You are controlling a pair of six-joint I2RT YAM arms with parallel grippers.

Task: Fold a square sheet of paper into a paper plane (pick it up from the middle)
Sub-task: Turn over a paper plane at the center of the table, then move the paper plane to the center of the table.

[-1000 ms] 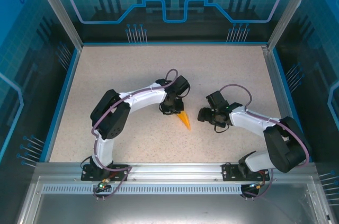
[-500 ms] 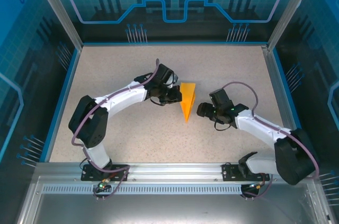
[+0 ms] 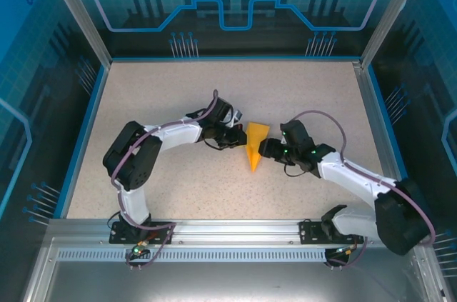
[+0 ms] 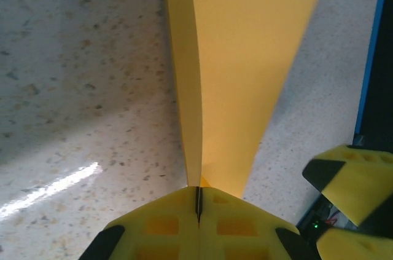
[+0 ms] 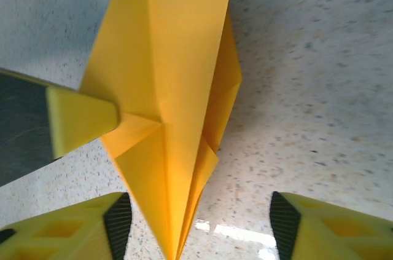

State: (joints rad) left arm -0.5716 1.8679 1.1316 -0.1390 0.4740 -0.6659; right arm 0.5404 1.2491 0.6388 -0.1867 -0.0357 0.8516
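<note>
Top external: on speckled table (image 3: 164,95) (blue-walled booth (image 3: 235,2)), left pincer (image 3: 241,138) clamps the paper plane (image 3: 255,148); right pincer (image 3: 263,148) apart, perhaps touching it.

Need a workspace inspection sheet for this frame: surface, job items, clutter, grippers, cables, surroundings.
Surface: speckled beige table, no marks or damage seen.
Job's things: paper plane, orange-yellow, folded to a point, tip toward the arm bases, wide end away from them.
Clutter: nothing seen.
Grippers: left gripper shut, pinching the plane's side; right gripper open, one finger on each side of the plane's tip, contact cannot be told.
Cables: left arm's cable and right arm's cable loop above the wrists, both apart from the paper.
Surroundings: blue-tinted panels around the table, aluminium rail at the near edge.
</note>
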